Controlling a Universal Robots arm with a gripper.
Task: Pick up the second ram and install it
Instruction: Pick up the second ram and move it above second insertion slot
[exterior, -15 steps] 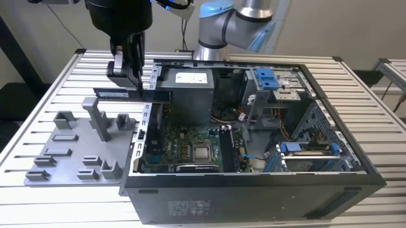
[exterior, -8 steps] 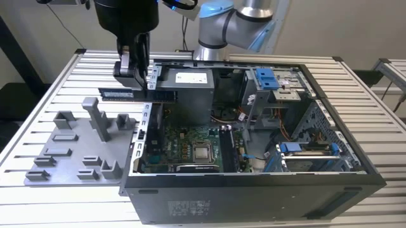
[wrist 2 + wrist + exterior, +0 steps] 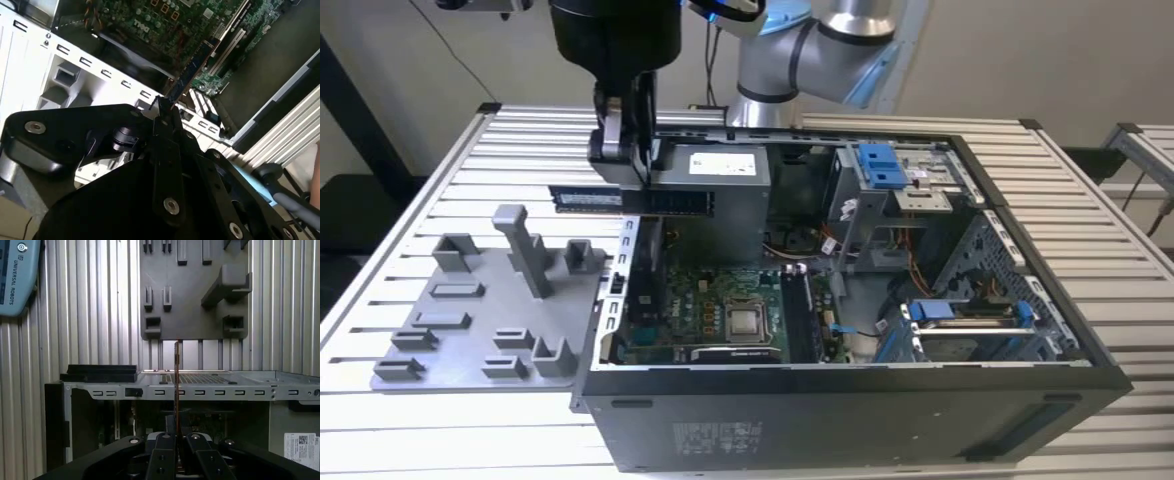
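My gripper (image 3: 634, 180) is shut on the second ram (image 3: 587, 200), a slim dark stick with a pale bluish label near its free end. It hangs level in the air over the rear wall of the open computer case (image 3: 854, 400), above the grey holder plate's edge. In both wrist views the stick runs edge-on out of the shut fingers: the second ram (image 3: 192, 70) points toward the green motherboard (image 3: 165, 20), and the second ram (image 3: 177, 385) crosses the case wall (image 3: 225, 391). The long black memory slots (image 3: 797, 310) lie on the motherboard (image 3: 707, 310), lower and toward the exterior view's right.
A grey holder plate (image 3: 467, 320) with posts and sockets lies on the slatted table at the exterior view's left. Inside the case stand the power supply (image 3: 720, 185), a drive cage with blue clips (image 3: 887, 165) and loose cables. The arm's base (image 3: 767, 90) rises behind the case.
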